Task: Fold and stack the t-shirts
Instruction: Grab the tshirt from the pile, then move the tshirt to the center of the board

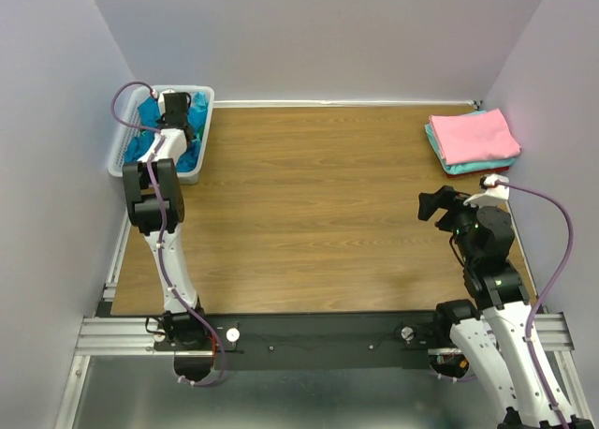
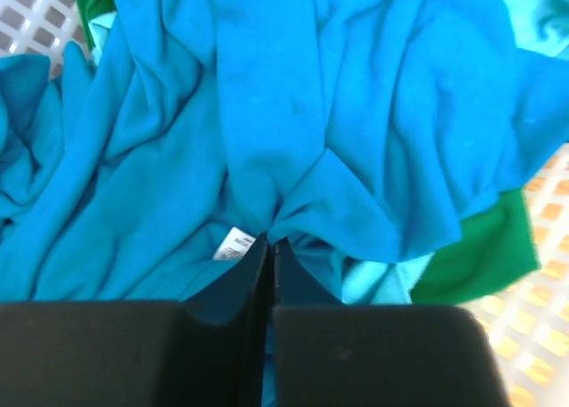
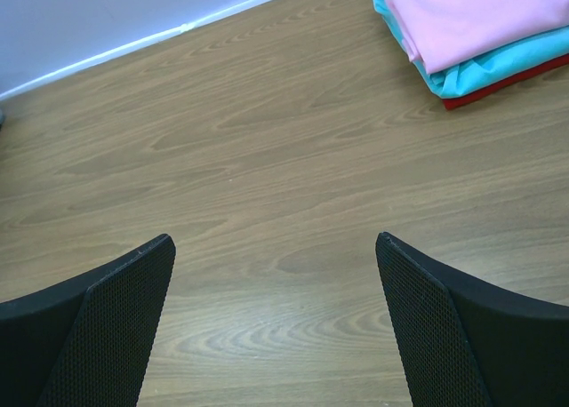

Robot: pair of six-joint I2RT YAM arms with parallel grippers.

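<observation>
My left gripper [image 2: 269,240] reaches into the white basket [image 1: 128,139] at the far left of the table and is shut on a bunched fold of the deep teal-blue t-shirt [image 2: 293,114], next to its white label [image 2: 233,243]. A green shirt [image 2: 476,256] and a light aqua one [image 2: 378,281] lie under it. From above the left gripper [image 1: 180,103] sits over the blue cloth [image 1: 192,155]. My right gripper [image 3: 276,247] is open and empty above bare table; it shows in the top view [image 1: 438,204]. A folded stack with a pink shirt [image 1: 473,134] on top lies at the far right.
The folded stack [image 3: 480,34] has pink on top, pale turquoise under it and a red edge at the bottom. The wooden table [image 1: 318,214] is walled at the back and sides. The basket's slotted wall [image 2: 533,336] shows at the right of the left wrist view.
</observation>
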